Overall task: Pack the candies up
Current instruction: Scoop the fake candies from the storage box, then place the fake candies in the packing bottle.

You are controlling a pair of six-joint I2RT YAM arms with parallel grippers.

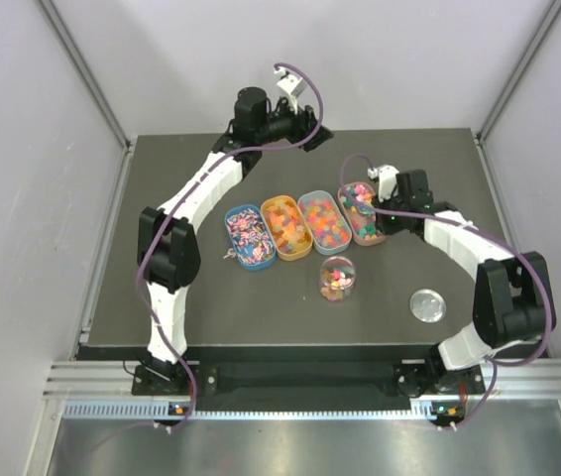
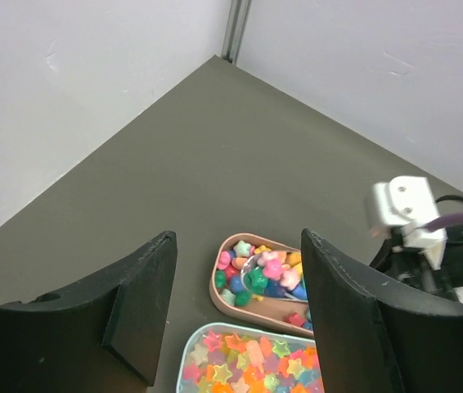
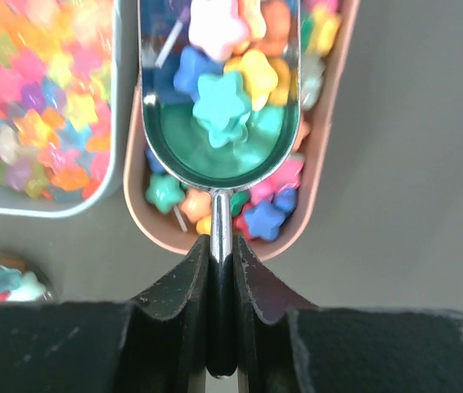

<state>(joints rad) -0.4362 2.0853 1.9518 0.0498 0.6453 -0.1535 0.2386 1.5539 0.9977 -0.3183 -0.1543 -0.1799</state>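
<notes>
Right now, star-shaped candies (image 3: 219,102) sit heaped in a metal scoop (image 3: 215,160) within the pink tray (image 3: 330,155).
More of them lie loose in that tray, in the three other trays (image 1: 285,226) lined up to its left, and in the clear jar (image 1: 337,278) in front of the row. The right gripper (image 3: 221,266) is clamped tight on the scoop's thin handle. The left gripper (image 2: 236,241) hangs above the far part of the table (image 1: 211,317), fingers wide apart, holding nothing.
</notes>
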